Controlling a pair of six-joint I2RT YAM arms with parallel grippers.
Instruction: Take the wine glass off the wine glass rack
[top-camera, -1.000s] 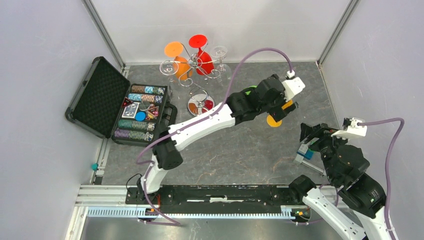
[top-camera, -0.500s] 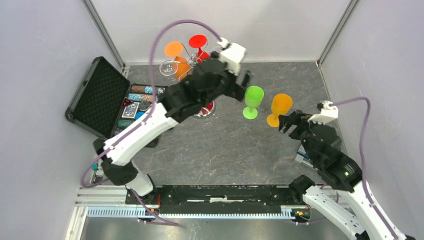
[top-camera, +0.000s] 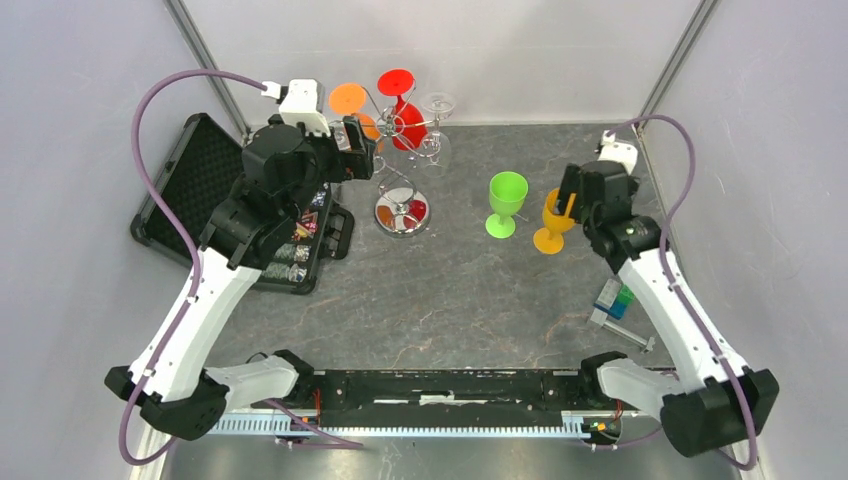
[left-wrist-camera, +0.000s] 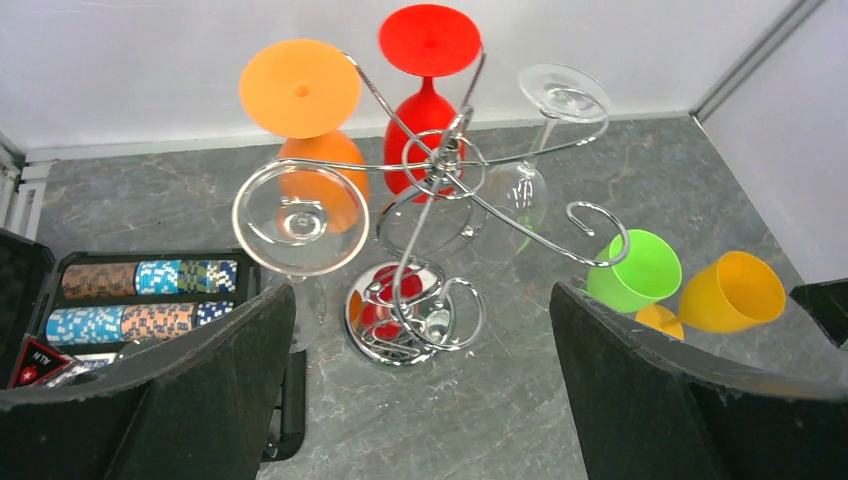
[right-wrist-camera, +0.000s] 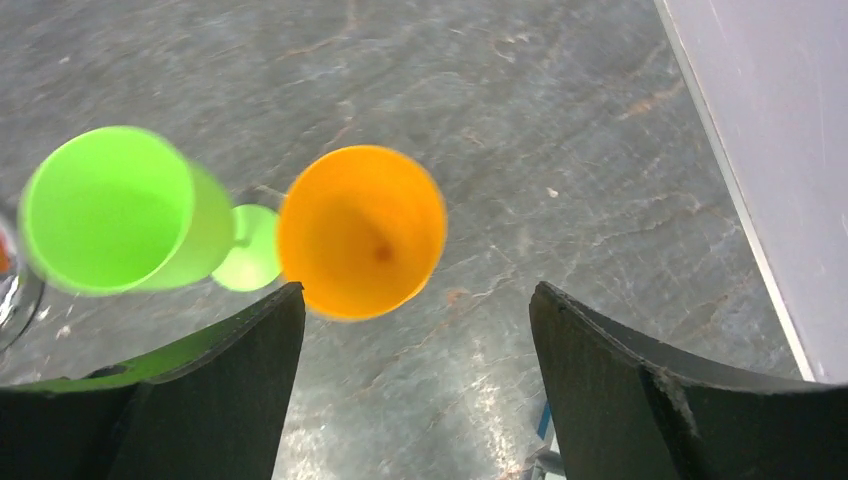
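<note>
The chrome wine glass rack (top-camera: 402, 190) stands at the back centre on its round mirrored base (left-wrist-camera: 400, 315). Hanging upside down on it are an orange glass (left-wrist-camera: 300, 90), a red glass (left-wrist-camera: 428, 40) and two clear glasses (left-wrist-camera: 300, 218) (left-wrist-camera: 565, 92). A green glass (top-camera: 507, 203) and a yellow-orange glass (top-camera: 553, 222) stand upright on the table to the right. My left gripper (top-camera: 360, 150) is open and empty, just left of the rack and above it. My right gripper (top-camera: 577, 195) is open and empty, right next to the yellow-orange glass (right-wrist-camera: 362, 230).
An open black case (top-camera: 195, 190) with poker chips and cards (top-camera: 280, 215) lies left of the rack, under my left arm. A small blue and grey object (top-camera: 612, 303) lies at the right near the wall. Grey walls close in the back and sides.
My left arm has swung from the right side, by the yellow-orange glass, across to the left of the rack. My right gripper has moved forward up to the yellow-orange glass.
</note>
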